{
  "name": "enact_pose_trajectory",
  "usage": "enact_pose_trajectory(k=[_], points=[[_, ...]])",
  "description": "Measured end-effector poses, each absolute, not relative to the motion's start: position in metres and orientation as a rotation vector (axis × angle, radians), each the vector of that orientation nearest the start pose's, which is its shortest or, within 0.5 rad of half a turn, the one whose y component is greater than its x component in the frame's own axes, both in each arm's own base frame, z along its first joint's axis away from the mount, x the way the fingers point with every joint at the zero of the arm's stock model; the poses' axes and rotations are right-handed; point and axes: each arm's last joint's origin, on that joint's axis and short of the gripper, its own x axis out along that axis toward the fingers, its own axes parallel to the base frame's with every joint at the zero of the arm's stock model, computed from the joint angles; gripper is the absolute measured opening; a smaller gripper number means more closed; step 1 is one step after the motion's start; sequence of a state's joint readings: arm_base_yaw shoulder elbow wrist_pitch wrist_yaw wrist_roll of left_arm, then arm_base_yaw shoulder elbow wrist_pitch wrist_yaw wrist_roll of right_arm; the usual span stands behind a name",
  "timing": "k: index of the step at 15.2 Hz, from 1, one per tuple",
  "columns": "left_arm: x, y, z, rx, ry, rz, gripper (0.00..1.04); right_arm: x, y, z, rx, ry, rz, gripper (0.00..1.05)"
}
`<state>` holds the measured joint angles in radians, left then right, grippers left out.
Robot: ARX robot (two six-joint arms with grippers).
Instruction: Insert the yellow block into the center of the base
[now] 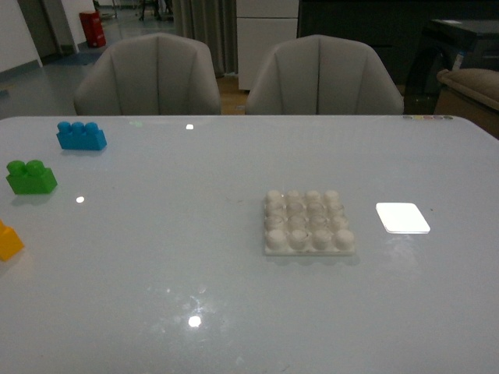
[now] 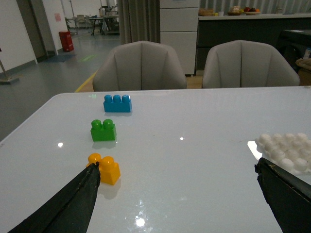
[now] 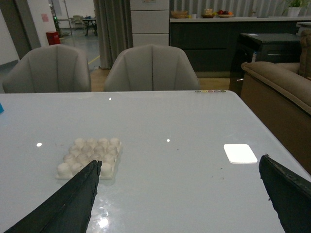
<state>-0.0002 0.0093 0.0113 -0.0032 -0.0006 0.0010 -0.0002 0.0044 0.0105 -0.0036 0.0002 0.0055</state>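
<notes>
1. The yellow block (image 2: pixel 104 167) is seen just beside one fingertip (image 2: pixel 91 177) of the left gripper (image 2: pixel 177 194), whose jaws are held wide apart.
2. The base (image 3: pixel 90 153) is seen just ahead of one finger (image 3: pixel 82 189) of the right gripper (image 3: pixel 177 194), whose jaws are likewise held wide apart.

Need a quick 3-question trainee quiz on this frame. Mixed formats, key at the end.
1. True or false: the yellow block lies on the table, apart from the base.
2. Seen from the front, the flat white patch lies on the base's: A) left B) right C) top.
3. Fill in: the left hand and right hand are both ___.
Key: 1 true; 2 B; 3 open.
</notes>
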Motion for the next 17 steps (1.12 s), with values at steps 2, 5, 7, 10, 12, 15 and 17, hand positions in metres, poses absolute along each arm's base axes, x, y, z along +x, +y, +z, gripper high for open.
enact_pose_trajectory(k=[2, 5, 7, 10, 12, 15, 17], points=[[0.0976, 0.0000, 0.1663, 0.001, 0.001, 0.000, 0.98, 0.0973, 0.0000, 0.1664, 0.006, -0.002, 0.000, 0.98], [0.0976, 0.0000, 0.1663, 0.001, 0.001, 0.000, 0.98, 0.0973, 0.0000, 0.1664, 0.006, -0.002, 0.000, 0.98], [0.0976, 0.0000, 0.1663, 0.001, 0.001, 0.000, 0.98, 0.0973, 0.0000, 0.1664, 0.006, -0.002, 0.000, 0.98], [0.0976, 0.0000, 0.1663, 0.001, 0.001, 0.000, 0.98, 0.0973, 0.0000, 0.1664, 0.006, -0.002, 0.000, 0.98], [0.0976, 0.0000, 0.1663, 0.001, 0.001, 0.000, 0.98, 0.0973, 0.0000, 0.1664, 0.006, -0.002, 0.000, 0.98], [0.0976, 0.0000, 0.1663, 0.001, 0.001, 0.000, 0.98, 0.0973, 0.0000, 0.1664, 0.006, -0.002, 0.000, 0.98], [0.0976, 0.0000, 0.1663, 0.001, 0.001, 0.000, 0.98, 0.1047, -0.0041, 0.1691, 0.018, 0.092, 0.020, 0.98]])
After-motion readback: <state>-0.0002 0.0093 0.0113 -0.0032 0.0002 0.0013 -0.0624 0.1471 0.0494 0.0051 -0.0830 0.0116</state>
